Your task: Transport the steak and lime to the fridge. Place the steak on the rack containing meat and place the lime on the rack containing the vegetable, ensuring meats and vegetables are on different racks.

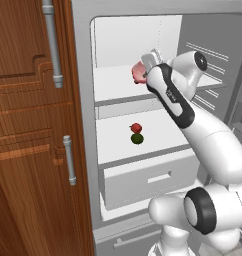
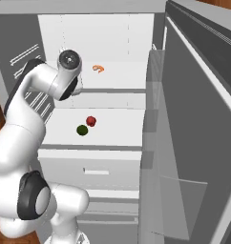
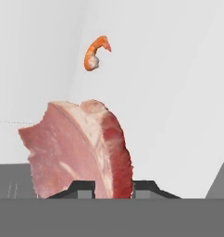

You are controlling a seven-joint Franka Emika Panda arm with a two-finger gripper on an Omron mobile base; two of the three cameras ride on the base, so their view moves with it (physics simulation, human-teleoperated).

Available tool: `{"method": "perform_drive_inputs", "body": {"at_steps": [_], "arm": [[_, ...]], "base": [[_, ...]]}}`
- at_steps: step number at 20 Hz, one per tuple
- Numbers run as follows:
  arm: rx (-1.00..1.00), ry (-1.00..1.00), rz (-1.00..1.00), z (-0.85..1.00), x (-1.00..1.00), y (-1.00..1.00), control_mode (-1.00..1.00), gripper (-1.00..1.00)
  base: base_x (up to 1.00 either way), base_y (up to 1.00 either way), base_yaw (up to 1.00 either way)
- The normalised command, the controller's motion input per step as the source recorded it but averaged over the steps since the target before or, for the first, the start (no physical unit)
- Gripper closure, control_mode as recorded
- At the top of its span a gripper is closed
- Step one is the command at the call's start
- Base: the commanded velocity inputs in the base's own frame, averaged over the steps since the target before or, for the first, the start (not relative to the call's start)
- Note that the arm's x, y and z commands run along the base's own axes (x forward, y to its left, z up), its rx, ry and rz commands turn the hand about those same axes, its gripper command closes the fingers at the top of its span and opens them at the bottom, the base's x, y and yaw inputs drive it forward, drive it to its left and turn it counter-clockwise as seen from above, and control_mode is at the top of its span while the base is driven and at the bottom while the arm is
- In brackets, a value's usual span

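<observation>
fridge (image 1: 88,100): door swung wide open, seen at right in right base view; wood panel w/ grey bar handles (image 1: 52,42) at left in left base view is the cabinet beside it. White interior, two flat shelves + drawer (image 1: 153,177) below.
fingers (image 3: 114,185): pinched on the steak, one tip on each side of the slab, seen in hand view.
steak (image 3: 79,148): held edge-up betw. the fingers; pink-red w/ paler fat streaks, darker red rim on its right side. In left base view it is seen at the hand's tip (image 1: 138,73), over the front left part of the upper shelf. Contact w/ shelf surface can't be told.
rack containing meat (image 1: 118,85): upper shelf. Arm is reached in over it.
meat (image 2: 98,68): small orange curved piece, lying on upper shelf toward the back, well apart from the steak; in hand view it is seen above the steak (image 3: 96,52).
lower shelf (image 2: 117,128): carries lime + vegetable.
lime (image 1: 137,139): dark green ball, on lower shelf, mid-area.
vegetable (image 1: 136,128): red, roundish, just behind the lime, touching or nearly so.
</observation>
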Motion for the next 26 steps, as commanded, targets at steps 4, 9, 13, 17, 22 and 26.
{"method": "perform_drive_inputs", "body": {"at_steps": [4,9,13,17,22,26], "arm": [[0.0,0.1,0.0,-0.09,0.01,0.0,-1.0,1.0],[0.0,0.07,0.0,-0.14,-0.02,0.0,-1.0,1.0],[0.0,-0.02,0.0,0.04,-0.16,0.0,-1.0,1.0],[0.0,-0.1,0.0,0.13,-0.07,0.0,-1.0,1.0],[0.0,-0.08,0.0,0.0,-0.01,0.08,-1.0,1.0],[0.0,-0.1,0.0,0.0,0.18,0.15,-1.0,1.0]], "base": [[0.0,0.0,0.0],[0.0,0.0,0.0],[0.0,0.0,0.0],[0.0,0.0,0.0],[0.0,0.0,0.0],[0.0,0.0,0.0]]}}
